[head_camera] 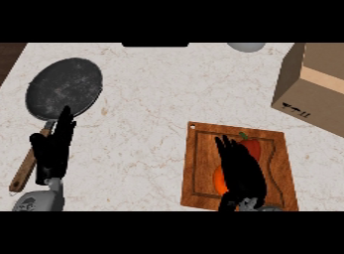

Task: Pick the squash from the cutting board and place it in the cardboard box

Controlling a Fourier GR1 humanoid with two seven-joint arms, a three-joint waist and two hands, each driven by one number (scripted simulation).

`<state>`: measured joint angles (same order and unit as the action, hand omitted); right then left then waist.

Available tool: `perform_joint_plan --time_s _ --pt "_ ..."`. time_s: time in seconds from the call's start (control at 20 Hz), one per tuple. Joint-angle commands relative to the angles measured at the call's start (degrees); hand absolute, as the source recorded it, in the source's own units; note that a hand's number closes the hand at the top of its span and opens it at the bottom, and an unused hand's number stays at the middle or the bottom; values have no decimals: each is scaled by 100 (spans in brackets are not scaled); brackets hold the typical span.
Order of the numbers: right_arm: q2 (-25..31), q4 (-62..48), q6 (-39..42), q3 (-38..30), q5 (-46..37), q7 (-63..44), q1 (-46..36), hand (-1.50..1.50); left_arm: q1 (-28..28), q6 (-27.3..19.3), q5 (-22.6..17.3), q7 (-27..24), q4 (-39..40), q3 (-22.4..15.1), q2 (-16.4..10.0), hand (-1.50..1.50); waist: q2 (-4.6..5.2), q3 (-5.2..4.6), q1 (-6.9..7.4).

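Note:
An orange squash [251,146] with a green stem lies on the wooden cutting board [202,168] at the lower right. My right hand [240,171] hovers over it with straight fingers pointing away, covering most of the squash; only its far end and a sliver on the left show. The cardboard box [324,92] stands at the right edge, beyond the board. My left hand [54,146] rests open at the lower left, fingers up.
A dark frying pan [65,87] with a wooden handle [24,171] lies at the left, its handle partly under my left hand. A grey round object [246,46] sits at the counter's far edge. Dark wood shows past the counter's left edge.

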<state>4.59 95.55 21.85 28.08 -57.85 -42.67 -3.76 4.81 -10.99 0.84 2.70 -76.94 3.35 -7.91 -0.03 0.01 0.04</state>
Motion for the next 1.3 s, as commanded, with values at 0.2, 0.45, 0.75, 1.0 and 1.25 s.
perform_joint_plan --time_s 0.2,0.45,0.75,1.0,1.25 --pt "200 -176 -354 6 -15 1010 63 150 -78 -67 202 -438 369 -47 200 0 4 0 -4" --pt "6 -795 -1083 52 -629 1246 -199 150 293 -97 156 -122 333 75 158 0 3 0 -4" --pt "671 -231 -616 -577 -288 1779 96 150 -110 218 -8 -33 -163 191 -16 0 -2 -1 -7" --pt "1846 133 -983 -1304 311 3010 1025 150 86 166 32 -179 249 253 -3 0 0 -1 -55" --pt "1699 988 -1191 -1075 -134 2985 1554 150 248 136 124 -16 272 214 24 0 -4 -2 -57"
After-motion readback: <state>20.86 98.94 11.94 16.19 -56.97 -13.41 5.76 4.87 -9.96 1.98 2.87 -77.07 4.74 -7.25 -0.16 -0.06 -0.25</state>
